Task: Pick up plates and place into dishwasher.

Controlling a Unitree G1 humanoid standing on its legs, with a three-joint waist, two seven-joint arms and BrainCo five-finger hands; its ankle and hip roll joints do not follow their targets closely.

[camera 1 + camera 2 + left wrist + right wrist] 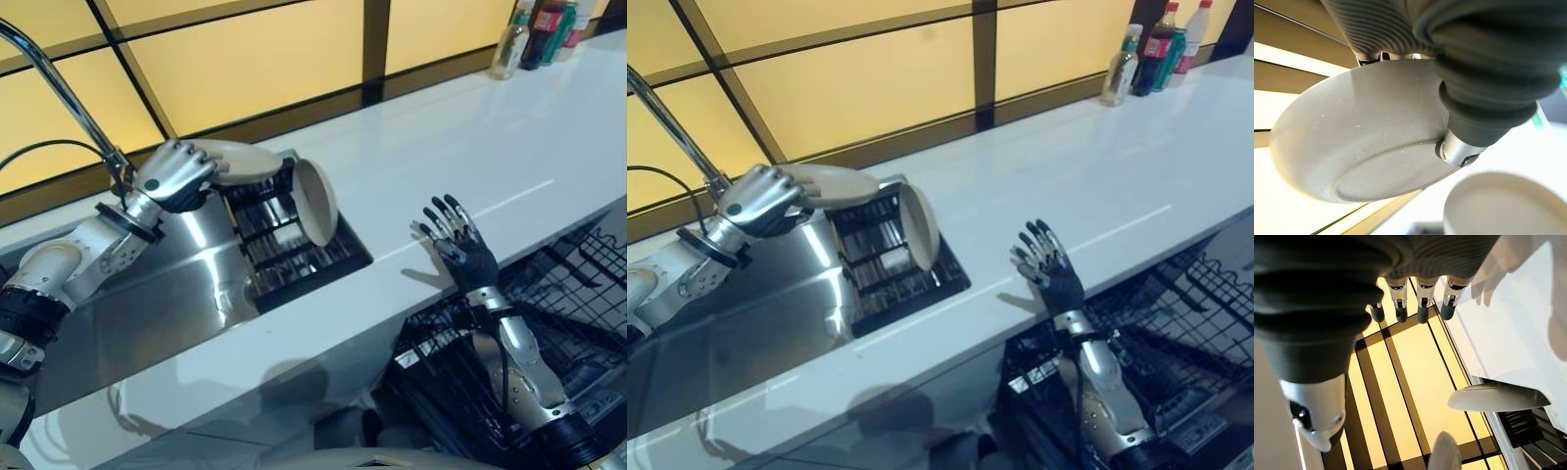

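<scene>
Left eye view shows a steel sink (147, 304) set into a long white surface (470, 147). A black wire rack (284, 235) sits in the right part of the sink. One pale plate (315, 202) stands on edge in this rack, leaning at its right end. What else lies between the rack bars cannot be told.

Below the front edge of the surface, a black wire dishwasher basket (568, 294) stands pulled out. No plate can be made out in the visible part of it.

The left hand (174, 176) is above the rear of the sink, beside the curved tap (59, 88). Its fingers are curled over the rim of a second plate (238, 162), clamped on it. This held plate is lifted clear of the rack and lies roughly level, above the rack's back edge.

In the left wrist view, the held plate (1361, 137) is off-white with fine speckles and a raised foot ring on its underside. The thumb (1457, 147) presses against that underside.

The right hand (458, 243) is raised over the front edge of the surface, above the basket, fingers spread apart and holding nothing.

Several bottles (539, 34) stand at the far right end of the surface, well apart from the sink.
</scene>
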